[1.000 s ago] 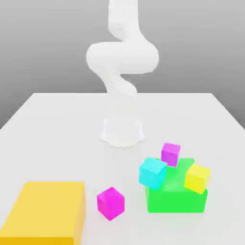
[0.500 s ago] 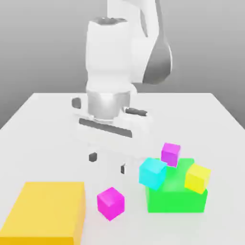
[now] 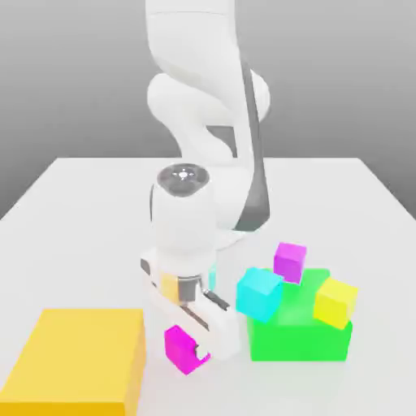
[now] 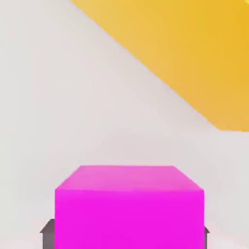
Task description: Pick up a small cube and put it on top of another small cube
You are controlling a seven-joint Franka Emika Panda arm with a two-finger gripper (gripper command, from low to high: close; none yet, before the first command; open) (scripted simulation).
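Exterior view: arm bent low over the white table (image 3: 81,203), gripper (image 3: 188,348) down on the magenta cube (image 3: 177,348), which sits on the table between the yellow block (image 3: 77,357) and the green block (image 3: 296,337). Cyan cube (image 3: 258,294), purple cube (image 3: 289,262) and yellow cube (image 3: 335,302) sit on or against the green block.

Hand view: magenta cube (image 4: 129,206) clamped between dark fingertips (image 4: 47,231) on both flanks; yellow block (image 4: 194,53) near.

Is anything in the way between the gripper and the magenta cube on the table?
Nothing visible. The gripper is already down at the small magenta cube, with dark fingertips at both its sides in the hand view. The large yellow block lies apart.
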